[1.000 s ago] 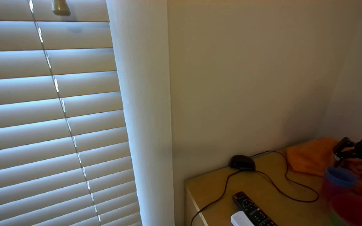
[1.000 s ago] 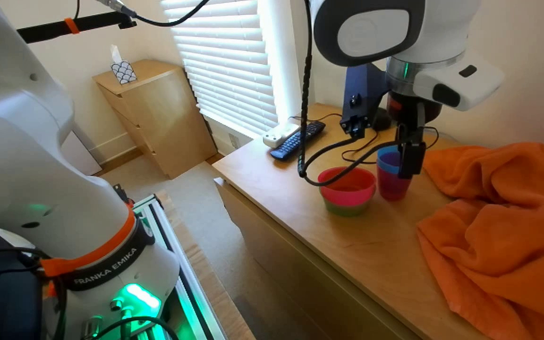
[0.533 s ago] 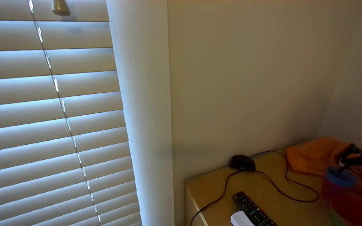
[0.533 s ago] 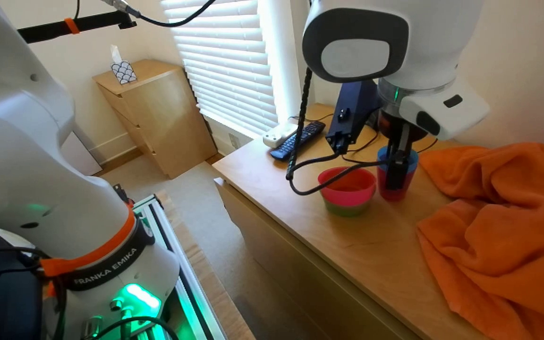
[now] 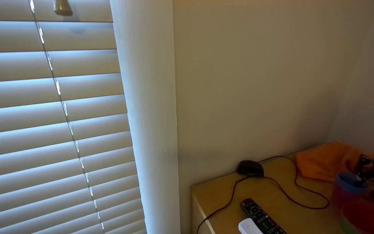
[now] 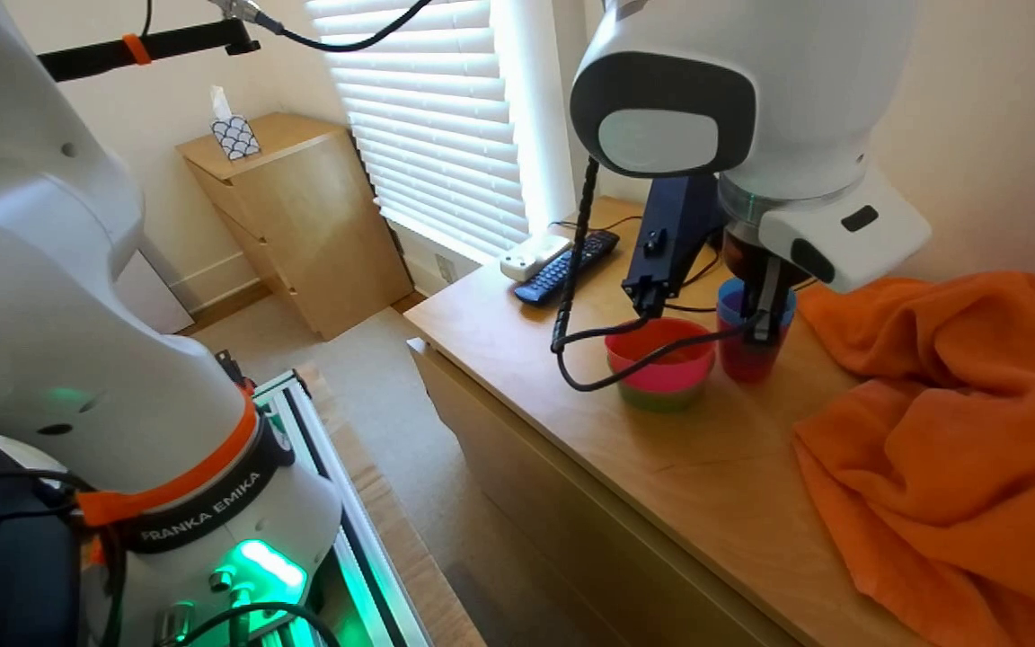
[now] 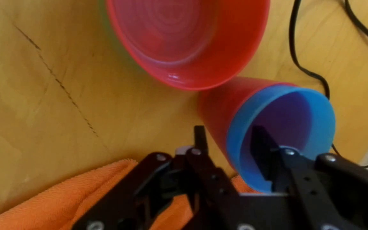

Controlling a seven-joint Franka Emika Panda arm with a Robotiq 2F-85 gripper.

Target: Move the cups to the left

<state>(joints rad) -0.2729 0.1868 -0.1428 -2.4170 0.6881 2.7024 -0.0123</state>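
The tool [image 7: 229, 136], jaws apart, straddles one side of two nested cups [image 7: 284, 118] beside two nested bowls [image 7: 193, 44].

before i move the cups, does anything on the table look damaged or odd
A dark, ragged line, perhaps a scratch, stands out on the pale table near the towel, which lies bunched up. No spill shows.
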